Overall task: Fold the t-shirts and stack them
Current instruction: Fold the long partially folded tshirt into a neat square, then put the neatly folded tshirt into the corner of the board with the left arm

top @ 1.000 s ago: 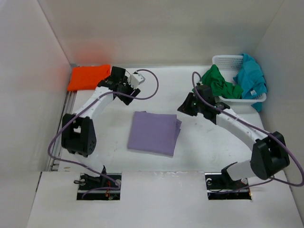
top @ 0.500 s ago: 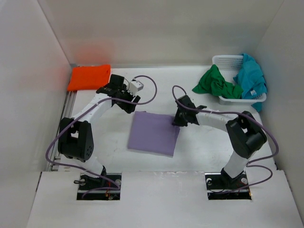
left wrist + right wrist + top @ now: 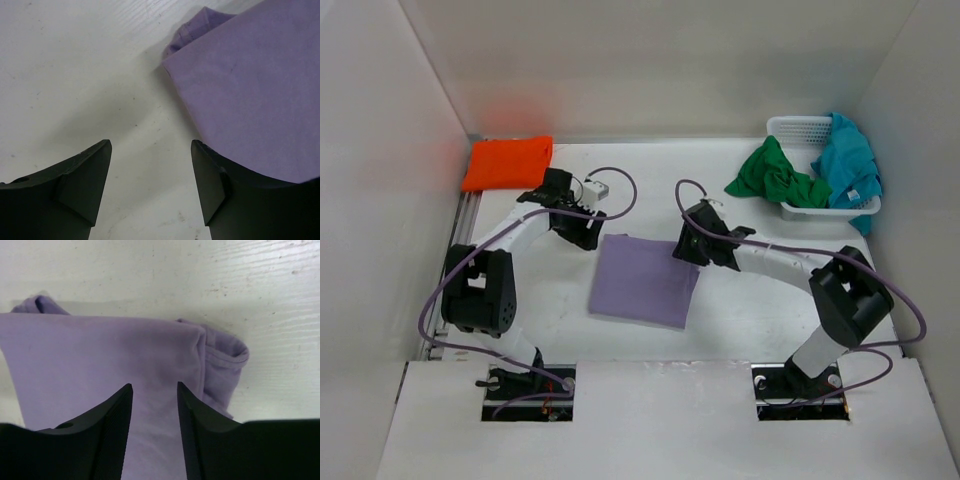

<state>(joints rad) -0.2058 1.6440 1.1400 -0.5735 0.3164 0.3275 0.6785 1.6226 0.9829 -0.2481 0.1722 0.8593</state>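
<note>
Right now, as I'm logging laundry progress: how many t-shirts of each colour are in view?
orange t-shirt: 1
lavender t-shirt: 1
green t-shirt: 1
teal t-shirt: 1
Total: 4

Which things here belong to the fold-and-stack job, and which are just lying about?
Job:
orange shirt
purple shirt
green shirt
teal shirt

Lying about:
white basket
</note>
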